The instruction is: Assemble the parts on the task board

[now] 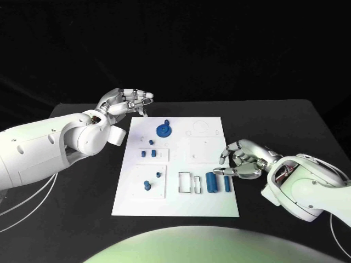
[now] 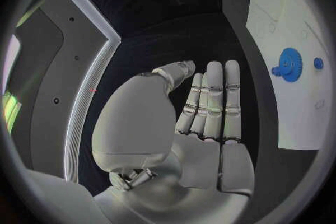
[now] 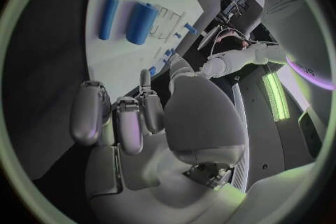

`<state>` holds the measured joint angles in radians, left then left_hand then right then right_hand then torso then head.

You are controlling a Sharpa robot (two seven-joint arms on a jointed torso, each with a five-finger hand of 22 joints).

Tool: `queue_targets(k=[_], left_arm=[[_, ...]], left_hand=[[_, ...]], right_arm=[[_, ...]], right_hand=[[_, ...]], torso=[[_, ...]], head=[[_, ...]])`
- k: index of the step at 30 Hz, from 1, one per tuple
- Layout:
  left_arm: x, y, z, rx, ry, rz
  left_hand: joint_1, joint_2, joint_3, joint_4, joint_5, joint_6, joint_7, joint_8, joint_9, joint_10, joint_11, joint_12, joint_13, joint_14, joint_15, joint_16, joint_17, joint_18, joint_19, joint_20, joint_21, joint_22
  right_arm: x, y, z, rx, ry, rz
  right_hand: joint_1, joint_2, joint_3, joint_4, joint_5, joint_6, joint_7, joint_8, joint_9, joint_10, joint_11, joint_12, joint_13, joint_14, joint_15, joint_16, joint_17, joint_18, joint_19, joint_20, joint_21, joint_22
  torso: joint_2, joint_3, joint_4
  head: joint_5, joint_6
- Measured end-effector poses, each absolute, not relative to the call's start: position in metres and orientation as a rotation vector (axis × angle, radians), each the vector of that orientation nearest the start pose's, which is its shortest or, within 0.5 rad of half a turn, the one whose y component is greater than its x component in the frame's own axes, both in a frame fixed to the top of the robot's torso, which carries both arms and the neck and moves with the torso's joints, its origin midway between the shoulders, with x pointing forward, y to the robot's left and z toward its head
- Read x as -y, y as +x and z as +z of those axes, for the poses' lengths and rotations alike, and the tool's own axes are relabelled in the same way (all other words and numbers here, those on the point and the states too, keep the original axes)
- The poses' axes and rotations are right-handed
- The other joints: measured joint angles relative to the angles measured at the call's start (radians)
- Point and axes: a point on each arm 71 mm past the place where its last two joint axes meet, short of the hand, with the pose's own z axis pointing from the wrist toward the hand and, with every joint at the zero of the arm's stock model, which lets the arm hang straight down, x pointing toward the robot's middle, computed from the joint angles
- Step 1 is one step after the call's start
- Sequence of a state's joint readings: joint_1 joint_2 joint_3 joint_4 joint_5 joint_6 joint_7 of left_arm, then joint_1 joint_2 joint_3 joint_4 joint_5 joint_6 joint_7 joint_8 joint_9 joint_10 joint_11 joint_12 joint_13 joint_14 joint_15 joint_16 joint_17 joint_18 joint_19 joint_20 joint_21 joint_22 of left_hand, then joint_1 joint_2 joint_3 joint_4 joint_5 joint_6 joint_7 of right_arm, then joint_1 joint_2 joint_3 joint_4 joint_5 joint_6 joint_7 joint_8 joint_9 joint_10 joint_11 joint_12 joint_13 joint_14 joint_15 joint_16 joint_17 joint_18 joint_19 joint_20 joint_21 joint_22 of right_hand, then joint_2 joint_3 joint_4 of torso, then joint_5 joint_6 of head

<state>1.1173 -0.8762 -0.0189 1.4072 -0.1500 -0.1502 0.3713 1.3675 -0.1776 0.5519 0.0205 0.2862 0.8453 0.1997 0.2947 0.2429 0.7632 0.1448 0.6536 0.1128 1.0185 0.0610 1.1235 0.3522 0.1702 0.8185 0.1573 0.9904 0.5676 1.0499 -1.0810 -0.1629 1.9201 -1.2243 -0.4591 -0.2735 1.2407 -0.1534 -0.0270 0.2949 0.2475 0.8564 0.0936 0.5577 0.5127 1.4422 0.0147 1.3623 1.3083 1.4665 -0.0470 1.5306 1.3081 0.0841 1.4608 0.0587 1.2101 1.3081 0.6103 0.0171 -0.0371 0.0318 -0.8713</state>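
Task board (image 1: 191, 205): flat white plate, matt and rigid-looking, lying on the black worktop (image 1: 278, 118) between the two hands; shallow cut-outs and raised outlines across its face. Parts: two short blue cylinders (image 1: 220, 183), smooth, lying side by side just beside the right hand's fingertips; probably light hard plastic, stiff, apt to roll or slip, so best pinched across the middle of the barrel. Blue gear (image 1: 165, 130): toothed disc with a small knob, near the left hand; likely best taken by the rim or knob; several smaller blue pegs (image 1: 149, 153) stand along the board's left side, fiddly to pinch. Right hand (image 1: 243, 163): silver, fingers curled loosely, holding nothing, poised at the board's edge. Left hand (image 1: 126, 102): fingers apart, empty, off the board's far corner.
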Motion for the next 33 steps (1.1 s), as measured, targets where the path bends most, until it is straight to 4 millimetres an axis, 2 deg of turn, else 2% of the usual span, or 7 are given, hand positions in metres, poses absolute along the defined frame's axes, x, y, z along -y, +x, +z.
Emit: queue_targets(k=[3, 7, 17, 33], left_arm=[[-0.252, 0.491, -0.218, -1.537, -1.032, -1.495], [-0.252, 0.491, -0.218, -1.538, -1.033, -1.495], [-0.252, 0.491, -0.218, -1.539, -1.033, -1.496], [-0.252, 0.49, -0.218, -1.543, -1.034, -1.497]], left_hand=[[0.0, 0.0, 0.0, 0.0, 0.0, 0.0, 0.0, 0.0, 0.0, 0.0, 0.0, 0.0, 0.0, 0.0, 0.0, 0.0, 0.0, 0.0, 0.0, 0.0, 0.0, 0.0], [0.0, 0.0, 0.0, 0.0, 0.0, 0.0, 0.0, 0.0, 0.0, 0.0, 0.0, 0.0, 0.0, 0.0, 0.0, 0.0, 0.0, 0.0, 0.0, 0.0, 0.0, 0.0], [0.0, 0.0, 0.0, 0.0, 0.0, 0.0, 0.0, 0.0, 0.0, 0.0, 0.0, 0.0, 0.0, 0.0, 0.0, 0.0, 0.0, 0.0, 0.0, 0.0, 0.0, 0.0], [0.0, 0.0, -0.003, 0.003, 0.0, 0.0, 0.0, 0.0, 0.0, -0.002, 0.002, 0.0, -0.002, 0.0, 0.0, 0.0, 0.0, 0.0, 0.0, 0.0, 0.0, 0.0]], right_arm=[[0.212, 0.352, -0.26, -1.989, 0.261, 0.709], [0.209, 0.348, -0.267, -2.024, 0.268, 0.679], [0.199, 0.346, -0.281, -2.075, 0.25, 0.624], [0.192, 0.348, -0.294, -2.104, 0.224, 0.566]], right_hand=[[-0.008, 0.008, -0.023, 0.0, 0.0, 0.001, -0.001, 0.0, -0.008, 0.0, 0.0, -0.002, 0.0, 0.0, 0.0, 0.003, 0.0, 0.0, 0.0, 0.0, 0.007, 0.0], [-0.018, 0.018, -0.045, 0.0, 0.0, 0.011, -0.01, 0.0, -0.02, 0.0, 0.0, -0.006, 0.0, 0.0, 0.0, 0.004, 0.0, 0.0, 0.004, -0.003, 0.012, 0.0], [-0.035, 0.035, -0.072, 0.002, 0.0, 0.027, -0.012, -0.004, -0.035, 0.0, 0.0, -0.006, 0.0, 0.0, -0.007, 0.004, 0.0, 0.0, 0.004, -0.003, 0.015, 0.0], [-0.039, 0.039, -0.078, 0.002, 0.0, 0.035, -0.013, -0.004, -0.037, 0.003, -0.004, -0.006, 0.0, 0.0, -0.007, 0.004, 0.0, 0.0, 0.003, -0.003, 0.015, 0.0]], torso=[[-0.001, -0.0006, 0.0], [-0.001, -0.0015, 0.0], [-0.002, -0.0025, 0.0025], [-0.004, -0.0026, 0.0057]], head=[[-0.005, -0.001], [-0.009, -0.001], [-0.013, -0.001], [-0.012, -0.002]])
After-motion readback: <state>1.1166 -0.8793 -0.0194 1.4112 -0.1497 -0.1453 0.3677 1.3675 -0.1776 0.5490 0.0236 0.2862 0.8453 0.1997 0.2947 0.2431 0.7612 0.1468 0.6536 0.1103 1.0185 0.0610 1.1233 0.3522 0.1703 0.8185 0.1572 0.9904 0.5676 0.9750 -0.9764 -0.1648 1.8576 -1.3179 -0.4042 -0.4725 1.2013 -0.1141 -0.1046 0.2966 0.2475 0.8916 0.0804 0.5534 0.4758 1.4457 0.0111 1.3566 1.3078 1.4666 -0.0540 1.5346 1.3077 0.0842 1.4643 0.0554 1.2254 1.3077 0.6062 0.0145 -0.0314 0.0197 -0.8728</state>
